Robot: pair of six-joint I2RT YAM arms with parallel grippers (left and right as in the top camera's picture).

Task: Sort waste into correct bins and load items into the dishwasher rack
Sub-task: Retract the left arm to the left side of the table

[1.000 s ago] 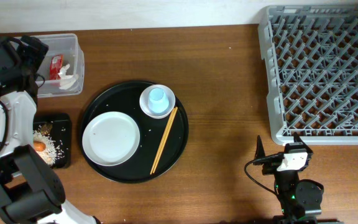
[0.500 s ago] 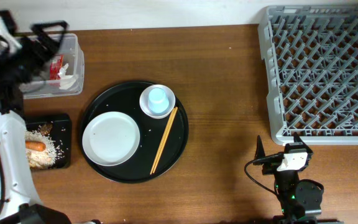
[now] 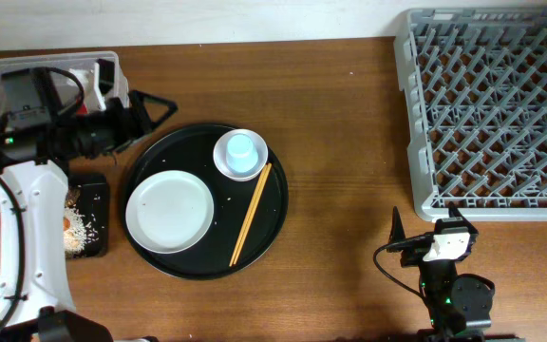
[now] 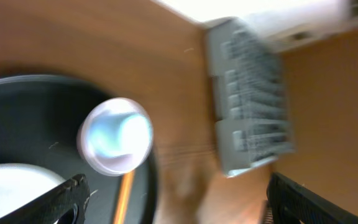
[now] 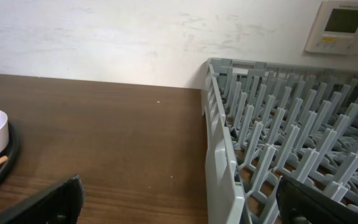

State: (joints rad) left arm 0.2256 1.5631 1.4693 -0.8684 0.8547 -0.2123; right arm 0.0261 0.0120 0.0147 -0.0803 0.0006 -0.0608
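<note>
Arm points rightward, left end effector [image 3: 156,118] spread near round tray [image 3: 188,142].

The left gripper [image 3: 153,114] has swung away from over the clear tub [image 3: 110,71], which now lies behind it. The small dish [image 3: 241,155] is now straight ahead of its open, empty fingers.
</note>
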